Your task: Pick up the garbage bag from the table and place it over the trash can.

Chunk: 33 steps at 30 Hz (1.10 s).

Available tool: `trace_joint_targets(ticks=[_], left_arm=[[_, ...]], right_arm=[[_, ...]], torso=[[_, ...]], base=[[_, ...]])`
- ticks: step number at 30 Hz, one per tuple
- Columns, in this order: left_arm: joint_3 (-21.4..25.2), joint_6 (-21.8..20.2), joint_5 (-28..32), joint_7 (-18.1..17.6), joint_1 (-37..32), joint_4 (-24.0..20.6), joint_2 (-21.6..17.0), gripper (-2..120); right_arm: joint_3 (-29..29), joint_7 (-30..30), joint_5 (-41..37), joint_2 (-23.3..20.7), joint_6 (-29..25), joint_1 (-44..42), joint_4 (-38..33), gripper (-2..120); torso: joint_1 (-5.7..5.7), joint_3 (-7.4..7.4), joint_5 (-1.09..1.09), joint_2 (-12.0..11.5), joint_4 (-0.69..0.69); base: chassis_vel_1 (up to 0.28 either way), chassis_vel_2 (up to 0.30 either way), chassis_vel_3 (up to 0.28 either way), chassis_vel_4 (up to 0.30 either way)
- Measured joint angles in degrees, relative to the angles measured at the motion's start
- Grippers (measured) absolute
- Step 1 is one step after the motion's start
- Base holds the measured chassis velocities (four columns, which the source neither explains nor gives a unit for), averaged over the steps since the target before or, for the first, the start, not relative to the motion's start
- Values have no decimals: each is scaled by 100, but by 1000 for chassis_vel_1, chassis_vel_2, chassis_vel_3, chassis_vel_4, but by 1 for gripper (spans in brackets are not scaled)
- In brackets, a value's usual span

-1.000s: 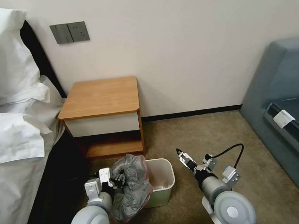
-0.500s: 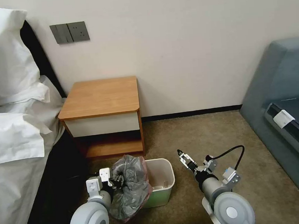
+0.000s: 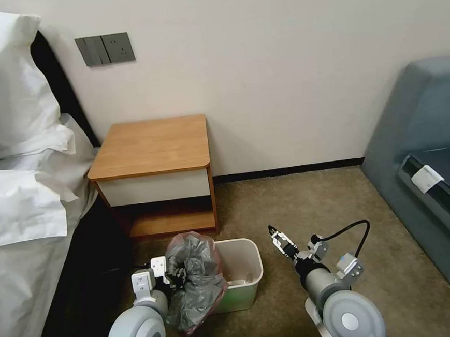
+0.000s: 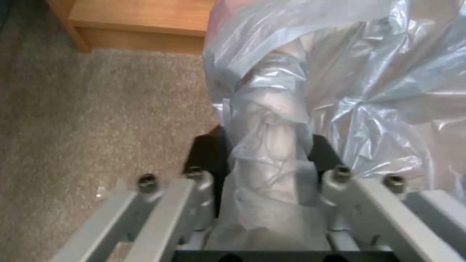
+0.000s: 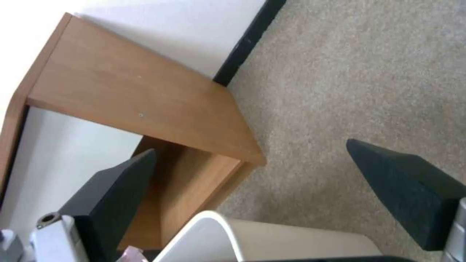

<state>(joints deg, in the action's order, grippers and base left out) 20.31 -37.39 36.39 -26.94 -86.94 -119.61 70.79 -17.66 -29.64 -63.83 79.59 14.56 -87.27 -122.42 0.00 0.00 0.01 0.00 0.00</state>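
The garbage bag (image 3: 195, 280), crinkled grey with a pinkish rim, hangs bunched at the left side of the trash can (image 3: 246, 276) and hides that edge. My left gripper (image 3: 172, 275) is shut on a fold of it; in the left wrist view the garbage bag (image 4: 340, 72) is pinched between the black pads of the left gripper (image 4: 264, 153). The right gripper (image 3: 275, 233) hovers open over the carpet just right of the can, and in its own view this right gripper (image 5: 250, 149) has the trash can (image 5: 213, 233) rim below it. The table (image 3: 150, 146) stands behind with a bare top.
A bed with white linen (image 3: 25, 205) runs along the left, close to my left arm. A grey-blue sofa (image 3: 430, 137) stands at the right. The wall is behind the table, and open carpet (image 3: 300, 199) lies between table, can and sofa.
My left gripper has moved slightly lower with the bag, which now hangs a little narrower and more upright. The right gripper has drifted slightly lower.
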Motion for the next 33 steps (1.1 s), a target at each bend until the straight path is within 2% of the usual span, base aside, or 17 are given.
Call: trace_joint_targets(ticks=[2, 6, 12, 14, 15, 16, 18, 19, 21, 22, 24, 26, 29, 30, 33], left_arm=[[-1, 8, 0, 1, -2, 3, 0, 23], [-2, 16, 32, 41, 1, -4, -17, 6], [36, 41, 48, 50, -22, -75, -31, 5], [73, 275, 48, 102, -80, -147, -36, 5], [107, 527, 29, 211, -135, -167, -39, 5], [107, 527, 29, 211, -135, -167, -39, 5], [188, 1002, -96, 431, -260, -221, -47, 5], [188, 1002, -96, 431, -260, -221, -47, 5], [308, 1359, -139, 631, -422, -375, -49, 5], [308, 1359, -139, 631, -422, -375, -49, 5], [402, 1675, -167, 830, -548, -468, -49, 5], [437, 1785, -190, 903, -581, -488, -47, 5], [519, 2225, -307, 1110, -680, -524, -10, 5], [519, 2225, -307, 1110, -680, -524, -10, 5], [558, 2615, -539, 1308, -726, -524, 3, 5]], right_arm=[[-1, 1, 1, 0, 0, -2, -3, 100], [-3, 18, 8, -15, -2, 7, -11, 100], [14, 117, 122, -52, 1, 44, -38, 100], [27, 303, 298, -96, 14, 57, -74, 100], [37, 438, 407, -133, 41, 67, -109, 100], [37, 438, 407, -133, 41, 67, -109, 100], [88, 724, 645, -238, 146, 93, -212, 100], [88, 724, 645, -238, 146, 93, -212, 100], [222, 1247, 919, -449, 356, 148, -376, 100], [222, 1247, 919, -449, 356, 148, -376, 100], [394, 1573, 1136, -647, 642, 245, -529, 100], [477, 1644, 1220, -708, 742, 298, -578, 100], [914, 1710, 1574, -881, 1164, 625, -652, 100], [914, 1710, 1574, -881, 1164, 625, -652, 100], [1421, 1634, 1839, -914, 1334, 1021, -585, 100]], torso=[[0, 0, 0, 0, 0], [0, 0, -2, 0, 0], [0, 0, -4, 0, -1], [0, 0, -2, 0, -1], [0, 0, -2, 0, -1], [0, 0, -2, 0, -1], [0, 1, -1, 0, -1], [0, 1, -1, 0, -1], [0, 0, -1, 0, 0], [0, 0, -1, 0, 0], [0, 0, -1, 0, -1], [0, 0, -1, 0, -1], [0, 0, -1, 0, -1], [0, 0, -1, 0, -1], [0, 0, -1, 0, 0]], base=[[0, 0, 0, 0], [0, 0, 0, 0], [0, 0, 0, 0], [0, 0, 0, 0], [0, 0, 0, 0], [0, 0, 0, 0], [0, 0, 0, 0], [0, 0, 0, 0], [0, 0, 0, 0], [0, 0, 0, 0], [0, 0, 0, 0], [0, 0, 0, 0], [0, 0, 0, 0], [0, 0, 0, 0], [0, 0, 0, 0]])
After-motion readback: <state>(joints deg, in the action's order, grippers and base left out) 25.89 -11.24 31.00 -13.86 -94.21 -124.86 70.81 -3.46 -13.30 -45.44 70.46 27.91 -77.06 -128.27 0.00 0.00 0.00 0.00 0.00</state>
